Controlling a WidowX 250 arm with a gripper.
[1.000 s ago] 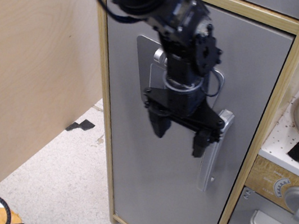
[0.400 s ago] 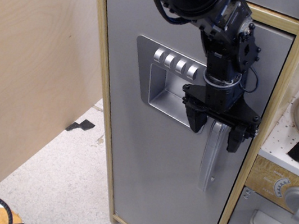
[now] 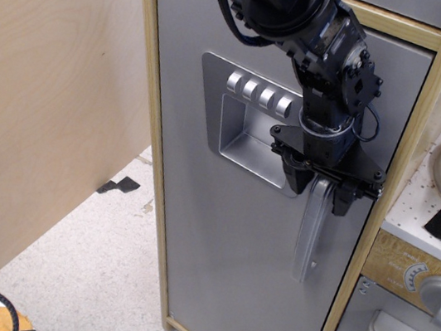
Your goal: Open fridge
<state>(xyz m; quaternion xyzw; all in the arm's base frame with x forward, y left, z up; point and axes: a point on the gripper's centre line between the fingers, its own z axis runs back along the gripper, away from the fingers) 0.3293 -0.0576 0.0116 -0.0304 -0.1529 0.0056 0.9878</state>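
The tall light-wood fridge point(image 3: 216, 299) with its flat grey door is unopened; the black claw point(image 3: 321, 190) straddles the silver bar handle point(image 3: 309, 238), fingers narrowed, apparently not clamped; pulling remains.

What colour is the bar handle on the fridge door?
Silver, on the handle of the grey fridge door, in the only view, observation.image.
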